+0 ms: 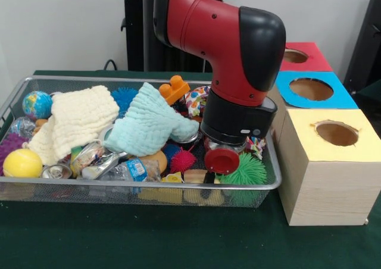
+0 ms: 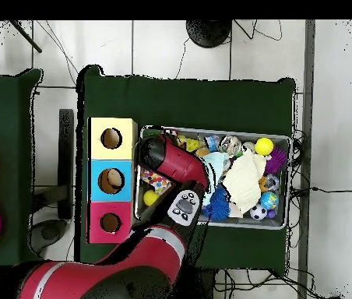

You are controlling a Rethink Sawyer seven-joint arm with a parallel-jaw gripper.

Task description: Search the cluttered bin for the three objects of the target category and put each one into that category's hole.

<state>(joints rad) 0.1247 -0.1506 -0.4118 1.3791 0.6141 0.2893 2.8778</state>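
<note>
I see the green ball (image 1: 245,171) at the bin's (image 1: 271,183) corner beside the boxes, under my arm (image 1: 238,55); cloths (image 1: 149,126) cover the middle. Claw's state: can't tell.

Front view: set close and above the box tops, facing down across the wire bin (image 1: 271,183) toward the arm (image 1: 238,61); three wooden boxes (image 1: 324,162) stacked away at right, yellow-topped nearest, then blue, then red.

Overhead view: set high, looking straight down, far enough to take in the whole green table (image 2: 187,93), tiled floor and cables around it.

Shared by both: bin (image 2: 284,222), arm (image 2: 171,167), boxes (image 2: 93,183). Turned half round against each other: boxes at right in front, at left overhead.
</note>
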